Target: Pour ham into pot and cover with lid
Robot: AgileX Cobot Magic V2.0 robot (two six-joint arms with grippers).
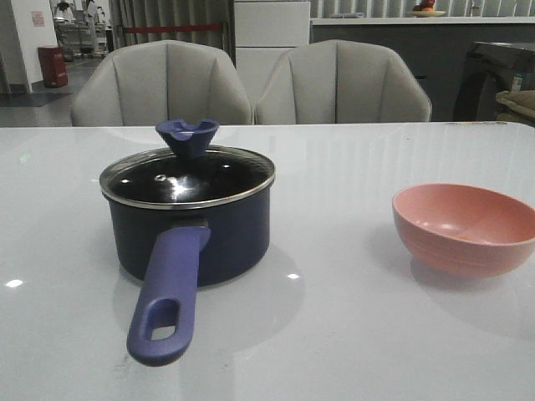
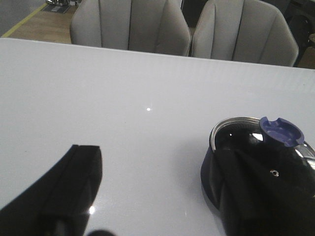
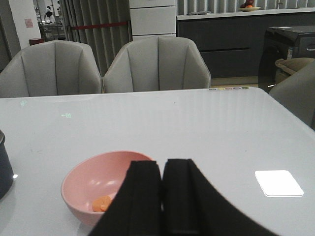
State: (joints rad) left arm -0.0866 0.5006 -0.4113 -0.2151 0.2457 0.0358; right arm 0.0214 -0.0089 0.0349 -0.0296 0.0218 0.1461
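Navy pot [image 1: 194, 224], left of centre in the front view, handle pointing toward the lower left edge. Lid [image 1: 187, 174] seated on it, contents hidden. Ham [image 3: 102, 203] in pink bowl [image 1: 466, 228], right. Left gripper [image 2: 162, 196] spread apart; right gripper [image 3: 162, 187] pressed together, empty.

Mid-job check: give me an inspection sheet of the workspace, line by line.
Surface: white glossy table, light glare.
Pot: navy, handle toward the camera.
Lid: seated on the pot.
Ham: orange slices in the pink bowl, not poured.
Clutter: nothing seen.
Left gripper: open, beside the pot, empty.
Right gripper: shut, above the bowl, empty.
Cables: nothing seen.
Surroundings: two grey chairs behind the table.
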